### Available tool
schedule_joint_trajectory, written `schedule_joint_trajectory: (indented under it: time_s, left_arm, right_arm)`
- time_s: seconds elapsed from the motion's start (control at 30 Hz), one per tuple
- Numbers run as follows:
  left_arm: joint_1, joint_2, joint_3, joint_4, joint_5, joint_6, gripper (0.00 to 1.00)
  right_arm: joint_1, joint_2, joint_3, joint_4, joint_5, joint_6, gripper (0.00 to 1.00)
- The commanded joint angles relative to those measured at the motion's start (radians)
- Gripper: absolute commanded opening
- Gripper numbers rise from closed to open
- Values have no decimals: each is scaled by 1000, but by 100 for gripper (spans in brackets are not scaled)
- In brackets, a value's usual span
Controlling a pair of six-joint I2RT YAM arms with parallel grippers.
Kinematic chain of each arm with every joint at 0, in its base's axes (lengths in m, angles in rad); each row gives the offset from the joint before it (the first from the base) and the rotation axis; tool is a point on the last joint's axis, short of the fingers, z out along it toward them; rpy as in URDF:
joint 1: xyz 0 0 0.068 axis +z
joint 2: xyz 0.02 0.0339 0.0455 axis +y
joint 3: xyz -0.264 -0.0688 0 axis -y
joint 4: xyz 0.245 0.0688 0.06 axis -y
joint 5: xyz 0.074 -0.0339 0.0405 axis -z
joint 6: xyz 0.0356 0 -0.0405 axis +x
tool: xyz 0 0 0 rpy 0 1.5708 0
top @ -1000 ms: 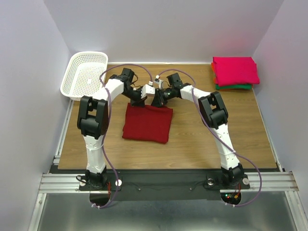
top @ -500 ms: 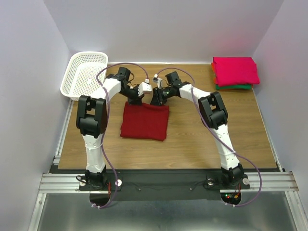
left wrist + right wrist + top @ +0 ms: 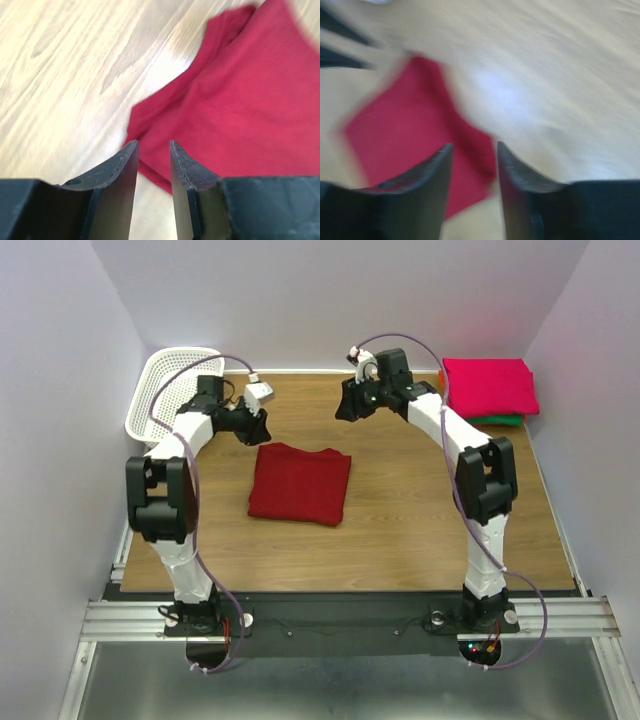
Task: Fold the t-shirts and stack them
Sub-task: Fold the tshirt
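The dark red t-shirt [image 3: 300, 483] lies folded in a rough rectangle on the middle of the wooden table [image 3: 400, 520]. My left gripper [image 3: 257, 428] hovers just beyond the shirt's far left corner, jaws apart and empty. In the left wrist view the shirt [image 3: 240, 100] lies beyond the left gripper [image 3: 153, 145]. My right gripper [image 3: 346, 411] is raised beyond the shirt's far right corner, open and empty. The right wrist view is blurred and shows the shirt [image 3: 405, 135] below the right gripper [image 3: 474, 146]. A folded stack sits at the back right: pink t-shirt [image 3: 490, 385] on top, orange edge [image 3: 442, 381], green [image 3: 497, 421] at the bottom.
A white lattice basket [image 3: 165, 390] stands at the back left corner, close to the left arm's forearm. Purple walls close in the table on three sides. Cables loop above both wrists.
Both grippers have left the red shirt's far edge and drawn apart, left toward the basket, right up and toward the back right. The shirt stays folded on the table.
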Motion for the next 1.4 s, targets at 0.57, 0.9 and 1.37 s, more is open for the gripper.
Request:
schedule_joint_trajectory:
  time_s: [0.57,0.9,1.37]
  left_arm:
    - [38,348,2,505,196,-862,39]
    - [24,68,-67,444,397,-775,41]
    - [-120,189,-313,218,350,-636,43]
  right_arm:
    - [-87,265,-166,324,-159,481,33]
    - [-89,1,-257,269,-463,431,50]
    - [-67,9,-595,255,-412,349,43]
